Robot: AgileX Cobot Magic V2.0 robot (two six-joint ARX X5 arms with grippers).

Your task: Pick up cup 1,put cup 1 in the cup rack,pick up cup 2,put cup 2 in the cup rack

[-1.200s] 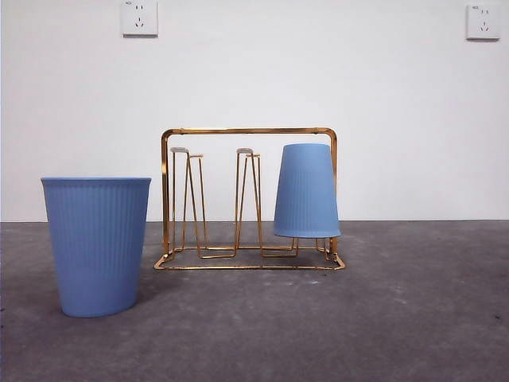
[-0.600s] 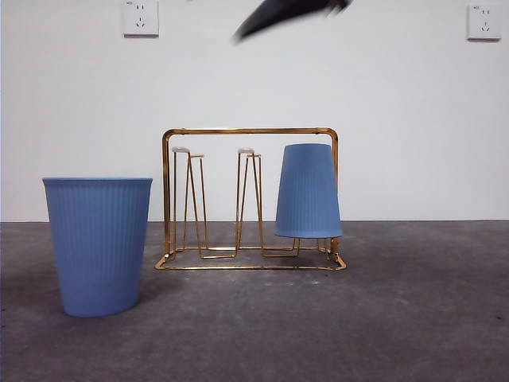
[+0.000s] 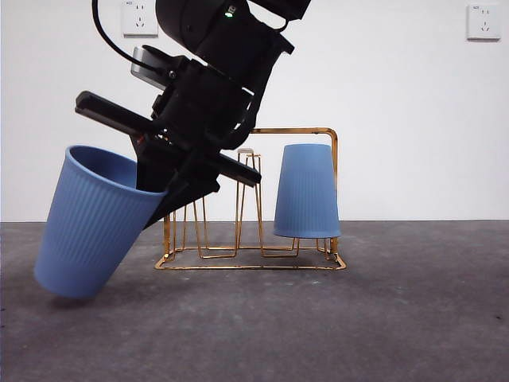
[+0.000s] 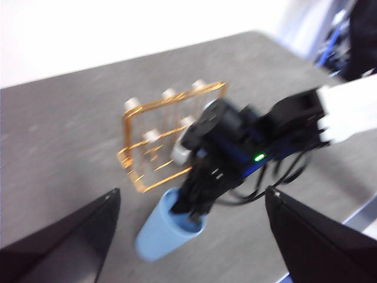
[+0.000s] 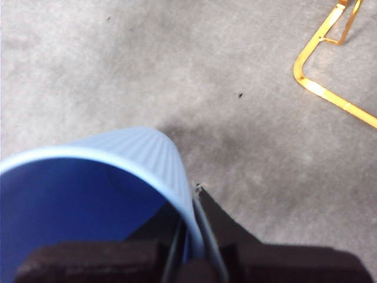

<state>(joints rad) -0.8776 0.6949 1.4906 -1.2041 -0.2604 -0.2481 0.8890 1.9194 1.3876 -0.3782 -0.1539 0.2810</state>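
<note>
A blue ribbed cup is left of the gold wire cup rack, tilted with its mouth up and toward the rack. Its base is at or just above the table. My right gripper is shut on the cup's rim, one jaw inside and one outside, as the right wrist view shows on the cup. A second blue cup hangs upside down on the rack's right prong. My left gripper is open and empty, high above the table, looking down on the cup, the rack and the right arm.
The rack's two left white-tipped prongs are bare, partly behind the right arm. A corner of the rack's base lies close to the held cup. Grey table runs in front and to the right. A white wall with sockets stands behind.
The right arm came down from the top of the view and shut on the left cup's rim. The cup, upright before, now tilts with its base swung left.
</note>
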